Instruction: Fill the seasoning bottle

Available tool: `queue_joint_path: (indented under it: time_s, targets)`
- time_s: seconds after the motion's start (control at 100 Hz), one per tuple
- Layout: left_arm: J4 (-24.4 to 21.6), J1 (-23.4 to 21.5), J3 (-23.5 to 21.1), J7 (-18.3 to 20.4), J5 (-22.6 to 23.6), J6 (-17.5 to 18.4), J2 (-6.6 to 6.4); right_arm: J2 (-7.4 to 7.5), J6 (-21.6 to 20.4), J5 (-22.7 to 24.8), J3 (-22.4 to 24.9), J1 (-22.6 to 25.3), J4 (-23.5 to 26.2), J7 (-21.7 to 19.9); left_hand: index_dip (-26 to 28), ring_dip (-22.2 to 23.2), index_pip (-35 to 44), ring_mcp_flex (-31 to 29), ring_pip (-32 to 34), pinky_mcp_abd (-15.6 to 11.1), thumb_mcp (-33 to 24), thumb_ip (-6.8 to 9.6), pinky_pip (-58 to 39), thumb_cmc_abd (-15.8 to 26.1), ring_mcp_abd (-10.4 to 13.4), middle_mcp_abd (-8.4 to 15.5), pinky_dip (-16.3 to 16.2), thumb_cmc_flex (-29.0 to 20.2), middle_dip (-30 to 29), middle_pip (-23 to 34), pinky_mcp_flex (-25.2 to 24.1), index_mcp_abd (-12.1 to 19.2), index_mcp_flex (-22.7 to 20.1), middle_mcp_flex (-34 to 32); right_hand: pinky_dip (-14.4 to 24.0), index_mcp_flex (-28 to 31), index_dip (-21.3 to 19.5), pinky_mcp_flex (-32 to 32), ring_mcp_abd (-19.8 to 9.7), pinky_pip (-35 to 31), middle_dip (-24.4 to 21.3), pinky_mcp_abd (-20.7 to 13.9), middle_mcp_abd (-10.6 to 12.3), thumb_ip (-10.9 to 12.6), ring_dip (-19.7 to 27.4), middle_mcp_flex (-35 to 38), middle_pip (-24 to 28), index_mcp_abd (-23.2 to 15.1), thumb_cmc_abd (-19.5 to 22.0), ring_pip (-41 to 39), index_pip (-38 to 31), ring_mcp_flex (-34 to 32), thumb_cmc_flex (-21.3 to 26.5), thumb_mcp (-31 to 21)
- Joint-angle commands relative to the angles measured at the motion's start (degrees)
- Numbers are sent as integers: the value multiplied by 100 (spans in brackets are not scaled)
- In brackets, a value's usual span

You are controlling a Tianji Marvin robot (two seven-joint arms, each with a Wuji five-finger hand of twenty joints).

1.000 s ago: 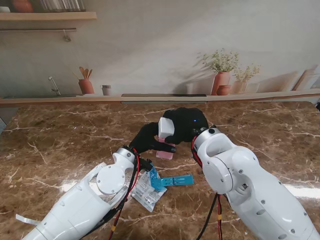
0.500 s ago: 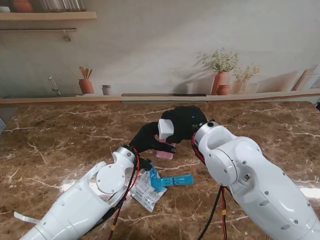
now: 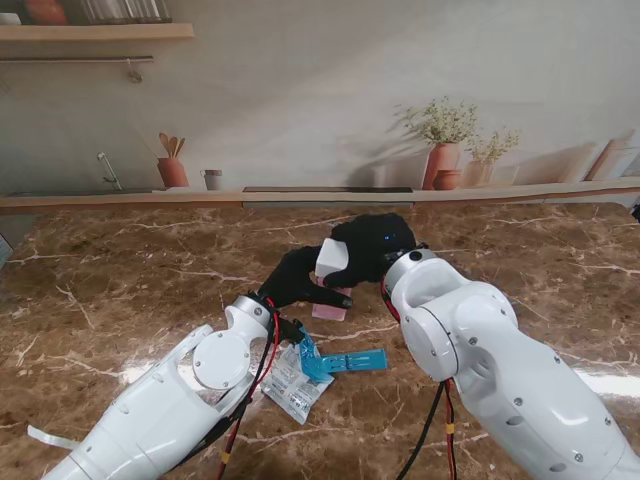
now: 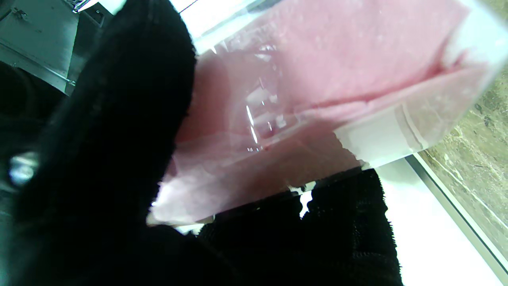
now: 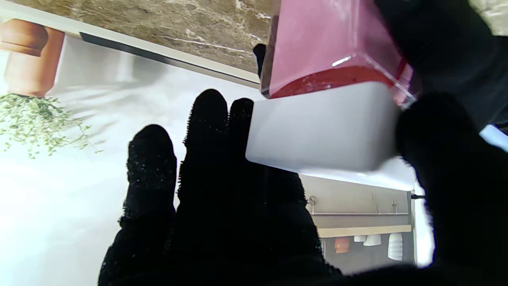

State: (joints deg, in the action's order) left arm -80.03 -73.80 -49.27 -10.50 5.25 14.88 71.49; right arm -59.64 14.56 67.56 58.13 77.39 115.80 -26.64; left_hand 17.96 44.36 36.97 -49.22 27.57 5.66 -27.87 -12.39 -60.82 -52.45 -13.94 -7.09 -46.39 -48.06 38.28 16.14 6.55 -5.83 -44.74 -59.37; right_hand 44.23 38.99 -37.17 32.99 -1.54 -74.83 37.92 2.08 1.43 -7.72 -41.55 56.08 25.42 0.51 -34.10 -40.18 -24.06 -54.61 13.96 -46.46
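Note:
The seasoning bottle (image 3: 329, 311) is a clear square jar with pink powder inside, held in the air near the middle of the table. My black-gloved left hand (image 3: 294, 279) wraps its body; the pink jar (image 4: 317, 91) fills the left wrist view against my fingers (image 4: 99, 159). The white cap (image 3: 332, 257) sits tilted at the bottle's top. My right hand (image 3: 373, 244) grips it from the right. In the right wrist view the cap (image 5: 325, 131) lies between my fingers (image 5: 210, 178) and thumb, with the pink bottle (image 5: 329, 47) beyond it.
A torn clear refill packet (image 3: 292, 382) with a blue strip (image 3: 346, 362) lies on the brown marble table (image 3: 120, 290), nearer to me than the bottle and beside my left forearm. Along the back ledge stand pots with plants (image 3: 443, 150).
My right forearm has swung and rolled while the hand stays on the white cap, which now sits more tilted. The left hand and bottle have not moved.

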Motion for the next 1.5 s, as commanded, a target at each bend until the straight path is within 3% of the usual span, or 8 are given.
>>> queue_joint_path:
  time_s: [0.0,0.36,0.76,0.84,0.96,1.1,1.26,1.49]
  targets:
    - [-77,18,11,-7,-8,21,44,-33,-52,248,-25,122,66,-200,223,336,897,-378,652,-371,-1950,18,-55,2582,184,366,-114,-1161,194,406,-28,1129,-1031,-456,118,380,-73,169,-58,-323,73,-103,506,445,-87,308,315,-510,734,-198,-37,-244,-320,425]
    - [-53,23,16,-52,-15,36,61,-52,-209,733,74,362,362,-363,195,342,884,-370,631,-368,-1973,13,-46,2577,177,359,-127,-1154,183,398,-38,1114,-1042,-451,-30,-721,458,172,85,-295,-159,-195,410,589,162,43,-12,-109,1316,197,1008,-219,-2262,180]
    - [-17,48,11,-16,-24,122,52,-88,-275,918,553,750,830,-190,203,347,901,-375,620,-373,-1963,13,-47,2583,195,388,-136,-1148,185,398,-24,1148,-1045,-453,-107,-1963,540,-998,276,1286,-1381,-55,92,690,1140,-2163,-1525,-188,1847,2399,1639,1540,-2147,469]
    - [-11,48,8,-3,-25,136,48,-71,-476,755,695,771,865,-120,205,349,904,-381,621,-378,-1962,13,-51,2585,202,401,-139,-1146,186,400,-21,1155,-1045,-459,-288,-2074,427,-1531,286,2252,-1488,166,39,894,1523,-2683,-1713,-272,1717,2897,1717,2246,-1364,457]
    - [-15,44,3,5,-24,149,43,-11,-783,-235,892,706,836,-40,205,349,905,-384,617,-384,-1966,12,-55,2583,207,401,-141,-1145,186,397,-17,1157,-1040,-460,-83,-2251,74,-2057,311,3066,-1508,226,-68,2379,1768,-3218,-1782,-498,698,3129,1661,2939,394,-1220]
    - [-4,55,0,15,-19,174,40,95,-1141,-912,1042,558,868,-579,207,353,911,-381,612,-383,-1965,11,-61,2584,207,399,-143,-1144,185,395,-11,1163,-1042,-456,141,-2529,-415,-2308,144,3548,-1374,12,-5,1184,1851,-3611,-1671,-1103,-624,3174,1705,3405,1924,-4288]
    - [13,66,2,8,-19,207,43,125,-1326,-900,996,415,766,-738,207,358,912,-378,609,-391,-1961,10,-59,2586,213,410,-141,-1145,190,399,-17,1168,-1037,-455,170,-2276,-539,-2324,96,3604,-1203,-58,49,729,1838,-3670,-1403,-1661,-543,3053,1595,3484,3414,-4198]
    - [22,65,-15,20,-9,257,34,152,-1448,-835,787,143,524,-926,208,361,914,-380,603,-385,-1961,14,-62,2589,207,404,-142,-1153,186,395,-16,1166,-1042,-453,204,-1999,-661,-2314,-6,3559,-1212,-121,68,574,1780,-3782,-1270,-1844,-413,2819,1411,3571,3565,-3923]
